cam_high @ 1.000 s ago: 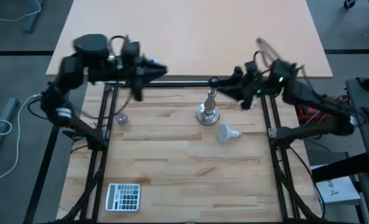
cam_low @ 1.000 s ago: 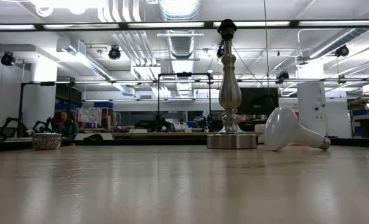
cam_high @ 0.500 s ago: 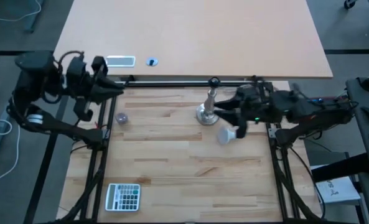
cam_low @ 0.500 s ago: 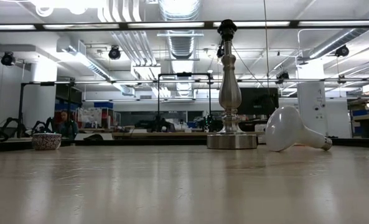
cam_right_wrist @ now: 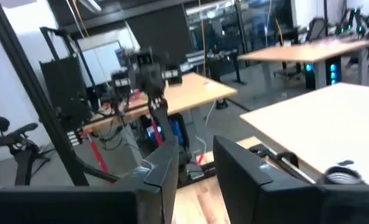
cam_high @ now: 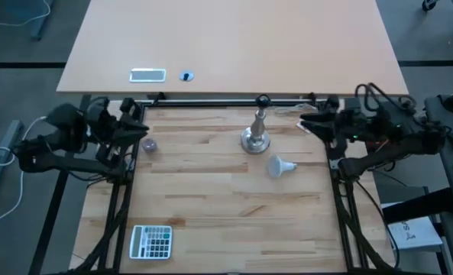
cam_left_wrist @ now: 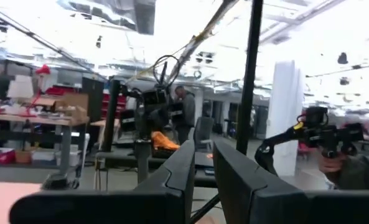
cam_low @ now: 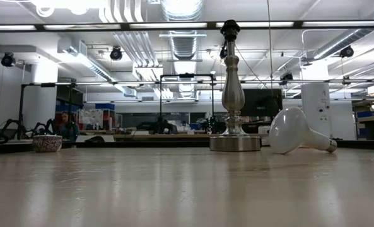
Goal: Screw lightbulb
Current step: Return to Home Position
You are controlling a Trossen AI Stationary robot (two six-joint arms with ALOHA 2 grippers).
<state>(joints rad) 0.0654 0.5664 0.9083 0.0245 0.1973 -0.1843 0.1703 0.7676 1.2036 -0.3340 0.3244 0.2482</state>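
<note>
The white lightbulb [cam_high: 279, 165] lies on its side on the wooden table, just near and right of the silver lamp stand [cam_high: 255, 134], and nothing touches it. In the low view the lightbulb [cam_low: 292, 131] rests on its globe, with its screw base pointing right. The stand [cam_low: 232, 88] is upright on its round foot. My left gripper [cam_high: 143, 128] is at the table's left edge, shut and empty; its fingers nearly meet in the left wrist view [cam_left_wrist: 203, 149]. My right gripper [cam_high: 302, 122] is at the right edge, far of the bulb, slightly open and empty, as the right wrist view [cam_right_wrist: 195, 149] shows.
A small bowl [cam_high: 149, 144] sits near my left gripper. A calculator [cam_high: 150, 241] lies at the near left. A black frame rail [cam_high: 226, 99] runs along the table's far edge. Bare wood lies near the bulb.
My left gripper has swung from over the far rail toward the table's left edge and down. My right gripper went from the far rail toward the bulb, then drew back toward the right edge. The stand has stayed put.
</note>
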